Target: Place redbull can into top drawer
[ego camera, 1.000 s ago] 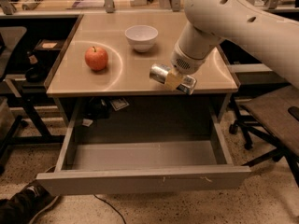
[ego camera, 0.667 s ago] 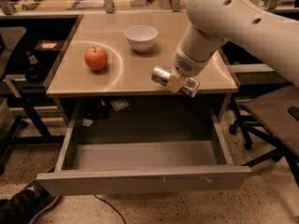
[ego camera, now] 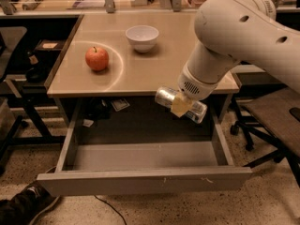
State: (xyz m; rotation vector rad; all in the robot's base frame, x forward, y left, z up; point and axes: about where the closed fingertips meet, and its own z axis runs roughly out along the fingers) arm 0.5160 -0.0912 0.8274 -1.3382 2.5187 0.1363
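While our tool point(ego camera: 181, 106) clamps the redbull can point(ego camera: 165, 97) sideways just past the tabletop point(ego camera: 154, 74) edge, above the open top drawer point(ego camera: 140, 181), we judge this the carrying step, with lowering and release next.

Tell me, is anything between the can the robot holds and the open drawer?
Nothing. In the camera view, the gripper holds the redbull can just past the table edge, and only open air separates it from the top drawer floor.
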